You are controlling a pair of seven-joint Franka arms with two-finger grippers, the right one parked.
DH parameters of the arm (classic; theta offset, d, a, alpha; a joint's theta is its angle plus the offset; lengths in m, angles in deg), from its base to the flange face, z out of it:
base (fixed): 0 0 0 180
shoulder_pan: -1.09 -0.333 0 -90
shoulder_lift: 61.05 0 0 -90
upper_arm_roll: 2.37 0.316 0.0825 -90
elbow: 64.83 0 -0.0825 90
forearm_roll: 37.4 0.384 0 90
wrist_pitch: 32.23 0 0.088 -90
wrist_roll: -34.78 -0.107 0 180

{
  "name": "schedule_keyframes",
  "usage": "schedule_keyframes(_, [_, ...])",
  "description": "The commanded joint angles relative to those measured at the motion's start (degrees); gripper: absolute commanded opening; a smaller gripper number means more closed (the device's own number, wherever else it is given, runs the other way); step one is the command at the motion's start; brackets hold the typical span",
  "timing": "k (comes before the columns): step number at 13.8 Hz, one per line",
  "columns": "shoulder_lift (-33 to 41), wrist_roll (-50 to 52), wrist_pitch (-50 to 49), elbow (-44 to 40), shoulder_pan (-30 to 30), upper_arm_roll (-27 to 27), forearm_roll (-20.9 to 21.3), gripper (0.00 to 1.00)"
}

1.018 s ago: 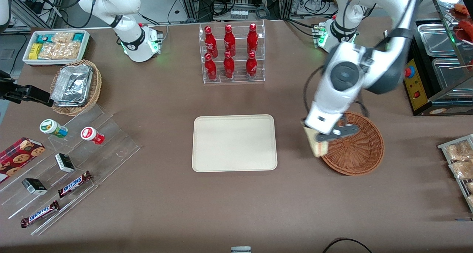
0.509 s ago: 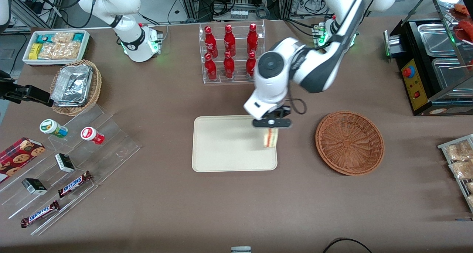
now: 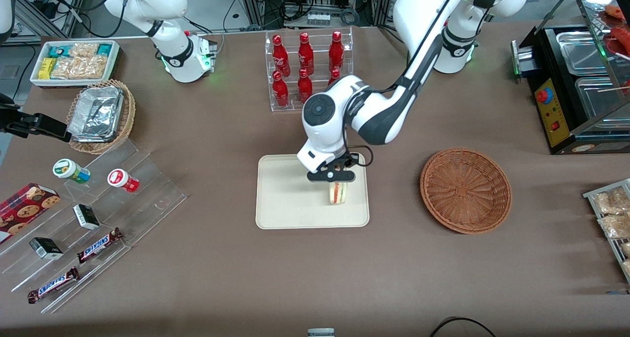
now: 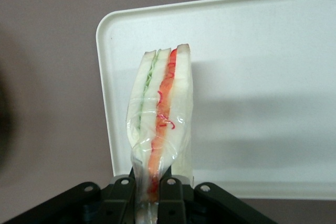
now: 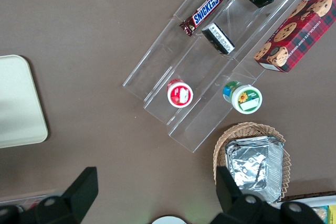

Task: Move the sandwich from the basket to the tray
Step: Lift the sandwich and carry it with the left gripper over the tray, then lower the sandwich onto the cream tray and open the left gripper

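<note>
over the tray, at its end nearer the basket, your gripper is clamped on the sandwich, which hangs upright on its narrow edge. let go from here and you risk it toppling, perhaps across the tray's rim close by. the tray has open room toward the parked arm's end; basket stands well apart.
</note>
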Motion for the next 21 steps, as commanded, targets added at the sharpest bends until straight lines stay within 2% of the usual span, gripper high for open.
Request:
schedule_keyframes(1, [-3.62, 1.44, -0.77, -3.68, 1.03, 0.82, 1.75, 0.0])
schedule_keyframes(8, [-5.91, 0.74, 0.28, -3.59, 1.65, 0.82, 1.84, 0.0])
schedule_keyframes(10, [-6.7, 0.56, 0.55, -3.59, 1.65, 0.73, 4.1, 0.0])
schedule_keyframes(15, [-7.32, 1.26, 1.34, -3.51, 1.65, 0.73, 4.47, 0.0])
schedule_keyframes(16, [-7.32, 1.44, 1.6, -3.5, 1.73, 0.73, 4.39, 0.35])
schedule_keyframes(17, [-7.32, 1.36, 1.78, -3.5, 1.65, 0.73, 4.47, 0.75])
schedule_keyframes(18, [-7.23, 1.53, 1.78, -3.5, 1.65, 0.73, 4.47, 1.0])
schedule_keyframes(21, [-6.7, 1.62, 1.78, -3.68, 1.56, 0.73, 4.38, 1.0])
